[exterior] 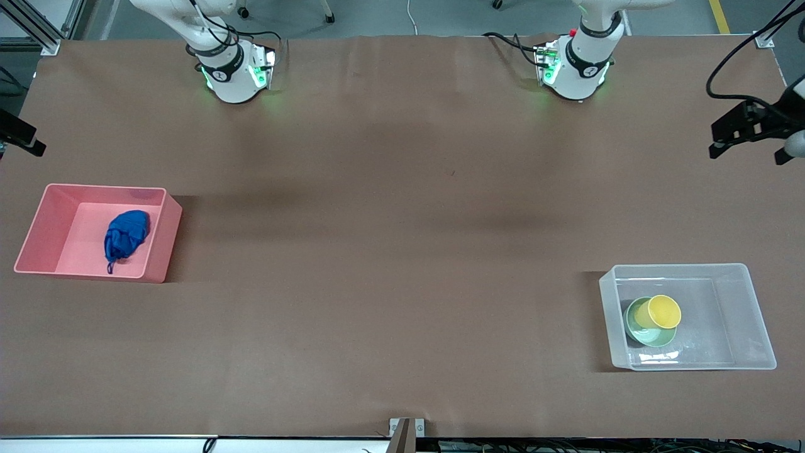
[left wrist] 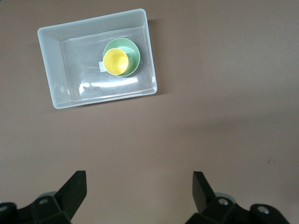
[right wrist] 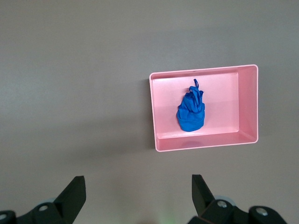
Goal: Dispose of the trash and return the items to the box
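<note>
Trash binned, cup and bowl boxed, both my grippers empty.

My left gripper [left wrist: 139, 186] hangs high over bare table [exterior: 402, 251] with its fingers spread wide, holding nothing; my right gripper [right wrist: 138, 189] does the same. The clear box [exterior: 755, 314] stands toward my left arm's end of the table, and in it the yellow cup [exterior: 663, 312] sits inside the mint-green bowl [exterior: 648, 336]. The blue trash wad [exterior: 126, 234] lies in the pink bin [exterior: 44, 220], well apart from the box, toward my right arm's end.
</note>
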You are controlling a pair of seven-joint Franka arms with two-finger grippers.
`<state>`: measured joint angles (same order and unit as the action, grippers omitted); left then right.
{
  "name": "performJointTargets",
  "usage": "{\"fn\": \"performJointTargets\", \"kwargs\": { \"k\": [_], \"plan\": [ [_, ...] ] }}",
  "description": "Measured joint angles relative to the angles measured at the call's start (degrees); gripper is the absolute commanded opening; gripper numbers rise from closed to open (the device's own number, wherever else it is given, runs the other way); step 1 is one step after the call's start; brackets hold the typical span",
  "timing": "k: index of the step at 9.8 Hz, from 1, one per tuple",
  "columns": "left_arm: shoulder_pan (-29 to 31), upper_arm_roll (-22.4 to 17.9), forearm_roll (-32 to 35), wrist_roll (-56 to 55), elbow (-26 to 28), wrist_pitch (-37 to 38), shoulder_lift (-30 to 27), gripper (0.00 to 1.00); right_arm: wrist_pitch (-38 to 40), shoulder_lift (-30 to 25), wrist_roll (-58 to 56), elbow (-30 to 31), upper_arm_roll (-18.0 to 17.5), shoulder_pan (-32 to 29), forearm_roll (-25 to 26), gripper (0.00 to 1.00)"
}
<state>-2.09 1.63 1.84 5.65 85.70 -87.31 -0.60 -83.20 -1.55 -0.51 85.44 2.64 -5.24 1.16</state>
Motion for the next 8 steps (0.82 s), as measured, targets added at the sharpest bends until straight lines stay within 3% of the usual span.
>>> {"fn": "performJointTargets", "kwargs": {
  "k": [8],
  "plan": [
    [-0.9, -1.4, 0.0, -3.7, 1.1, -0.4, 0.0, 1.00, 0.0, 0.0, 0.0, 0.0, 0.0, 0.0, 0.0, 1.00]
  ]
}}
